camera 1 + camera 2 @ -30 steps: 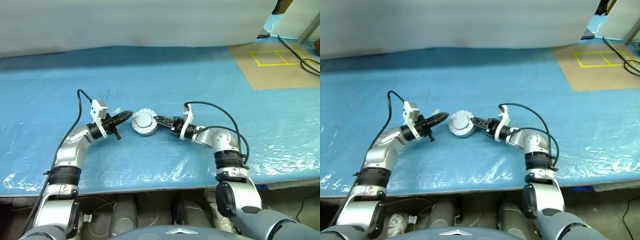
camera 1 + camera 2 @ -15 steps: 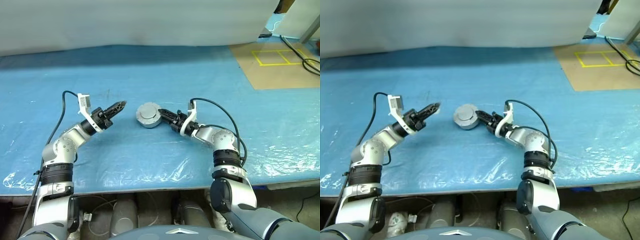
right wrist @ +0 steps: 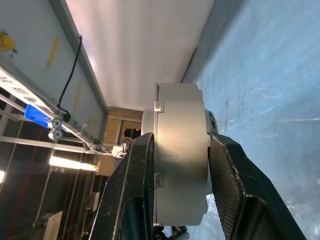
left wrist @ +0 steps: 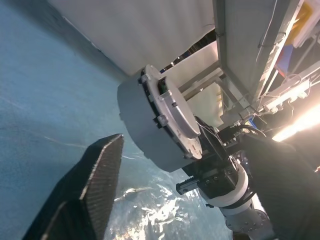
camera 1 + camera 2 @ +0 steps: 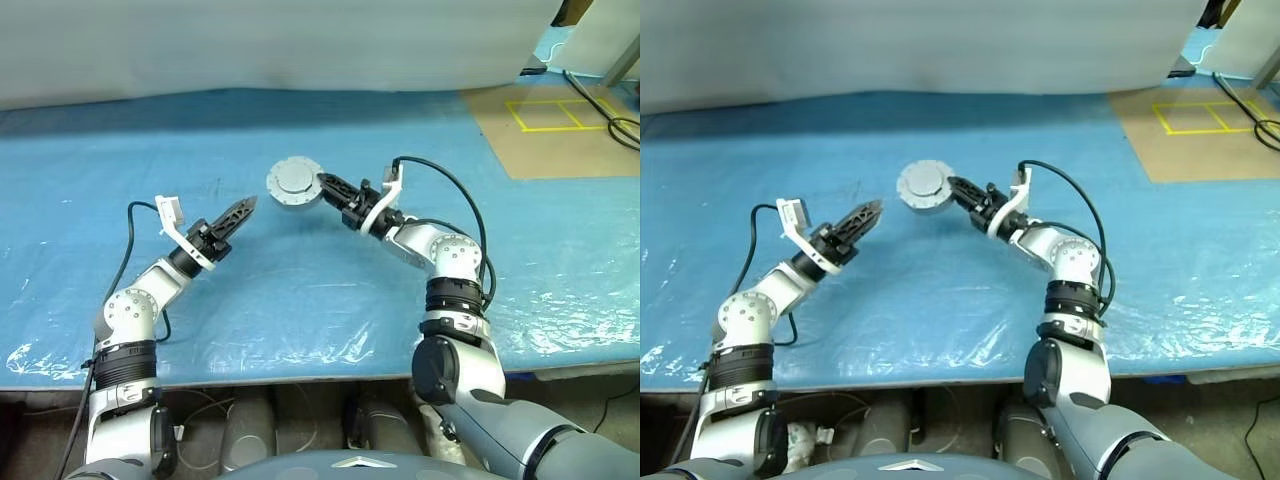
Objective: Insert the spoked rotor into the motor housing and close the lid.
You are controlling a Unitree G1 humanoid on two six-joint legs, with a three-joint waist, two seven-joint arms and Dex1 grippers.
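The left pincer (image 5: 243,205) is seen raised over the blue-covered desk (image 5: 300,300), its two black fingers spread well apart, and nothing is held in it. Just beyond its tips and off toward the right arm, well clear of any contact, the motor housing (image 5: 294,184) is found, lifted off the desk and carried roughly flat. It is clamped across its thickness by the right pincer (image 3: 175,165), one finger (image 3: 135,190) pressed on each flat face. The lid (image 4: 175,122) is seen seated on the housing, its pale disc with small tabs around the rim. No rotor can be made out; the closed case hides its inside.
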